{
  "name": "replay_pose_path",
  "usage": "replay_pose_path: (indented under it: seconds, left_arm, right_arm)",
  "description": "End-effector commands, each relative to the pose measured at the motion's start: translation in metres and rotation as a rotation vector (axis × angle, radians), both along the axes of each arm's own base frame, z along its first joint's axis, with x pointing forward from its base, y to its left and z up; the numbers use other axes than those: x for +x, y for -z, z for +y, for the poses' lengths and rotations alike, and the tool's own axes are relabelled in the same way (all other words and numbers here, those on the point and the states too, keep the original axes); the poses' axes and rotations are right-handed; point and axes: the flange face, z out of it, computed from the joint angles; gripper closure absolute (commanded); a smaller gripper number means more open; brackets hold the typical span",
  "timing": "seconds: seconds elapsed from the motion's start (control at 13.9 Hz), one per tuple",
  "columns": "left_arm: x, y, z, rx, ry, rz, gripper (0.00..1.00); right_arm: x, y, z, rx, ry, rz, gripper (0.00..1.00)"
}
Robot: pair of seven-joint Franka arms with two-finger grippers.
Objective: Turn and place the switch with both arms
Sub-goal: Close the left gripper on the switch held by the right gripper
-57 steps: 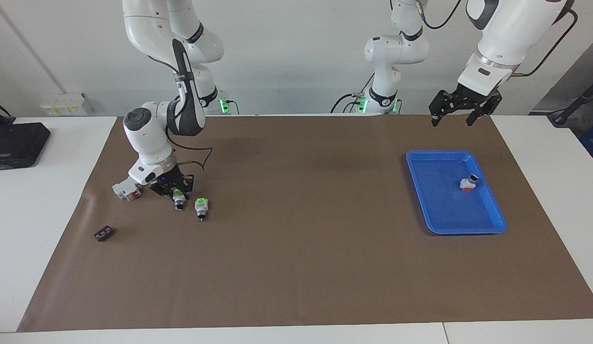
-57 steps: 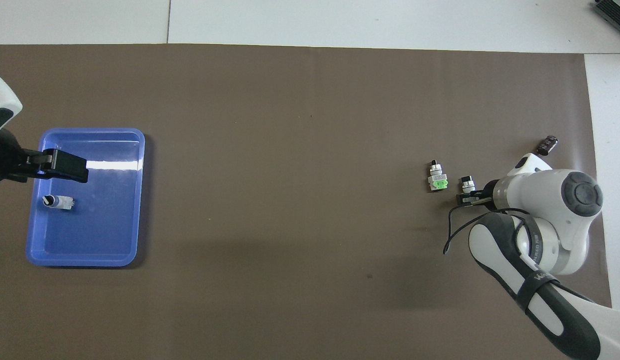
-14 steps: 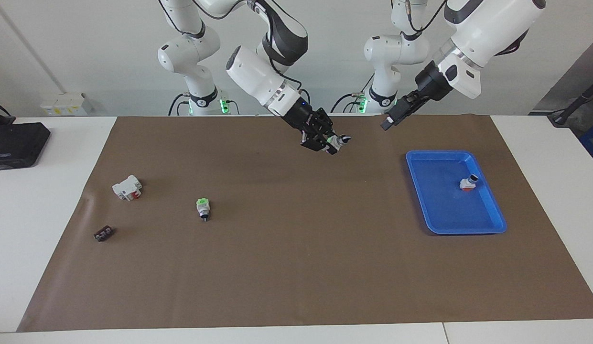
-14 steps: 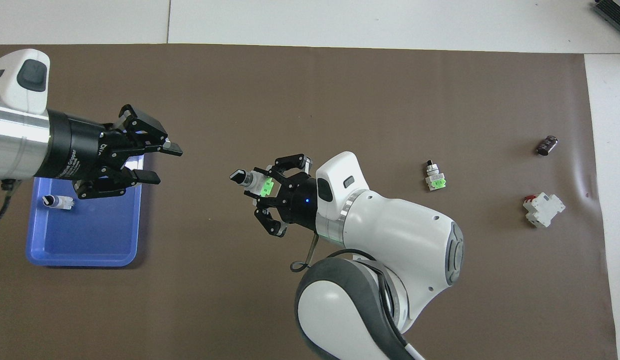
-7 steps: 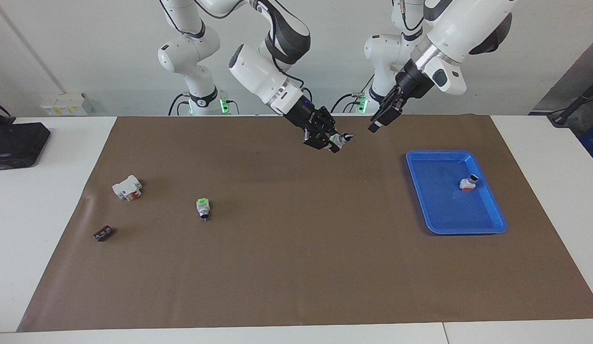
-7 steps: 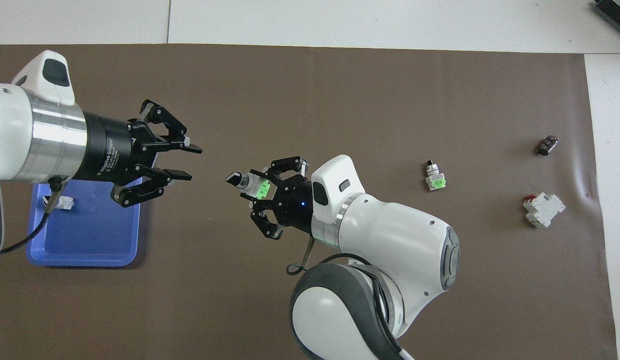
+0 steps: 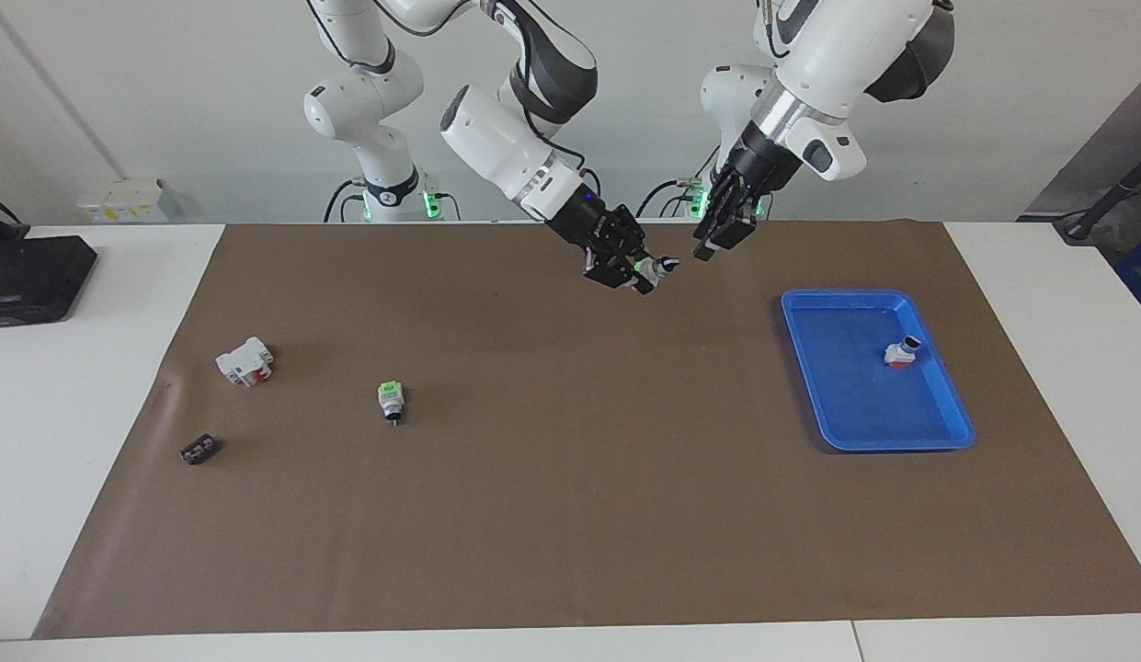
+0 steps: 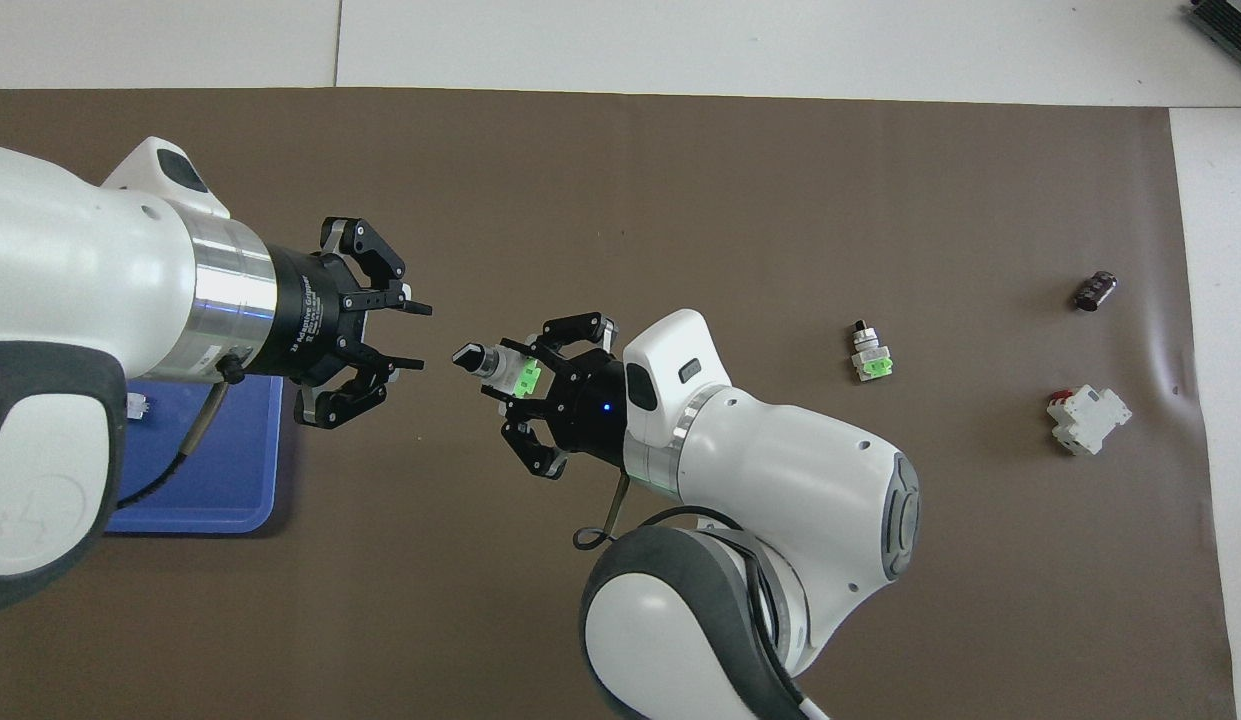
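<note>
- Two claws face each other in the air over the middle of the brown mat [image 7: 570,515], so I start there.
- Right claw [image 8: 515,378] is closed on the switch [image 8: 495,362] by its white body at the green end. It holds the switch off the counter, roughly level, with the dark knob pointing at the left claw [image 8: 422,337].
- Left claw has its fingers spread, with nothing in them. It is lined up on the knob and just short of it, with a small gap visible in both views.
- As I read it, the step in hand is the handover. I would bring the left claw straight in along the switch's axis and close on the knob or the bare body ahead of the right fingers.
- Only once the left grip looks firm would I open the right claw. The part is small, and an off-centre pinch could twist it or drop it.
- Farther out, toward the left arm's end, lies the blue tray [image 7: 878,446] with a red-ended switch [image 7: 899,353] already in it. I judge that to be the drop spot, and I would turn the wrist on the way over.
- Toward the right arm's end, a second green switch [image 7: 388,400] waits on the mat.
</note>
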Motion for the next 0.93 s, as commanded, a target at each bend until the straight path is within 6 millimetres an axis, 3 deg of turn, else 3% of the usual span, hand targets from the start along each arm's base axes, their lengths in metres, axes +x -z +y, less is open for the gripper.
replay_pose_path:
  seconds: [0.0,0.36,0.65,0.86]
  left_arm:
    - [0.002,0.009,0.004,0.019,-0.064,0.027,0.6]
    - [0.009,0.015,0.005,0.002,-0.217,0.101,0.62]
    - [0.029,0.026,-0.002,-0.014,-0.227,0.062,0.62]
    - [0.033,0.015,-0.003,-0.025,-0.231,0.091,0.63]
  right_arm:
    - [0.002,-0.002,0.002,0.017,0.035,-0.001,1.0]
    - [0.001,-0.001,0.003,0.015,0.034,-0.002,1.0]
    - [-0.005,0.0,0.01,0.016,0.025,0.005,1.0]
    - [-0.006,0.001,0.01,0.017,0.026,0.01,1.0]
